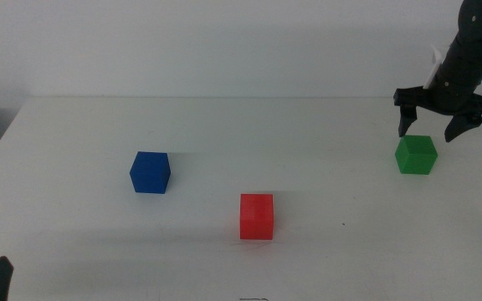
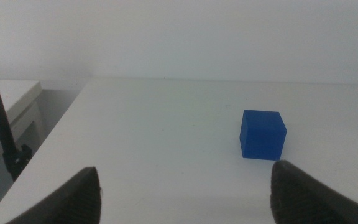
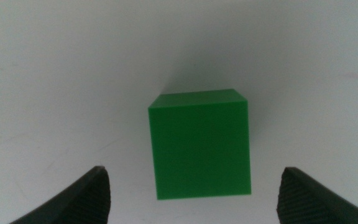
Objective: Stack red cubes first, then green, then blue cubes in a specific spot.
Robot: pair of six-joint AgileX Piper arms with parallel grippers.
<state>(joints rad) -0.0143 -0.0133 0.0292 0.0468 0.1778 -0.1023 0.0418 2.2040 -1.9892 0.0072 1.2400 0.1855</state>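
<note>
matte green cube (image 3: 200, 144), ribbed jaws

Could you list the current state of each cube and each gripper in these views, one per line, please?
red cube: flat on the table, alone, nothing stacked on it.
green cube: on the table, untouched, just below the jaws of the right gripper.
blue cube: on the table, alone, free.
right gripper: open, poised just above the green cube.
left gripper: open, empty, waiting at the table's near left corner.

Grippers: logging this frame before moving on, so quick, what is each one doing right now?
Left gripper: open, empty, waiting high at the table's near left corner.
Right gripper: open, holding nothing, poised over the green cube.
</note>
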